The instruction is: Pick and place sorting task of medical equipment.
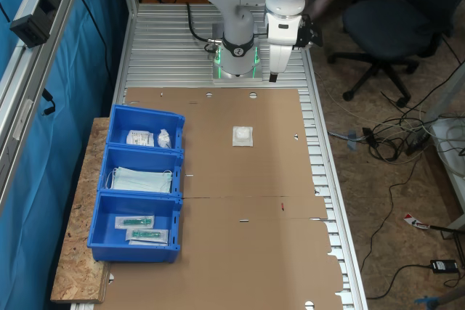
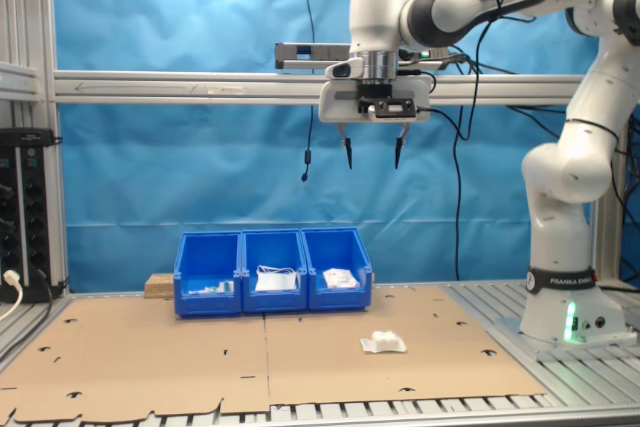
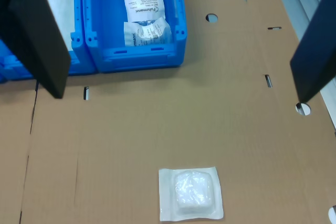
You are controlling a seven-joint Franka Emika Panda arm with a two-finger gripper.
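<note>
One flat square translucent packet [image 1: 243,136], round white pad inside, lies on brown cardboard sheet [image 1: 240,201] atop ribbed metal table [image 1: 167,49], apart from blue plastic bins [image 1: 142,183]. End effector [image 2: 372,159] high above, fingers apart, empty.

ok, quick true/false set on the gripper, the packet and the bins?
1. The gripper is open, high above the cardboard. True.
2. The packet is held between the fingers. False: it lies flat on the cardboard, untouched.
3. Three blue bins stand in a row. True.
4. All bins are empty. False: each holds items; the middle one holds face masks.
5. The packet touches the bins. False: bare cardboard separates them.
</note>
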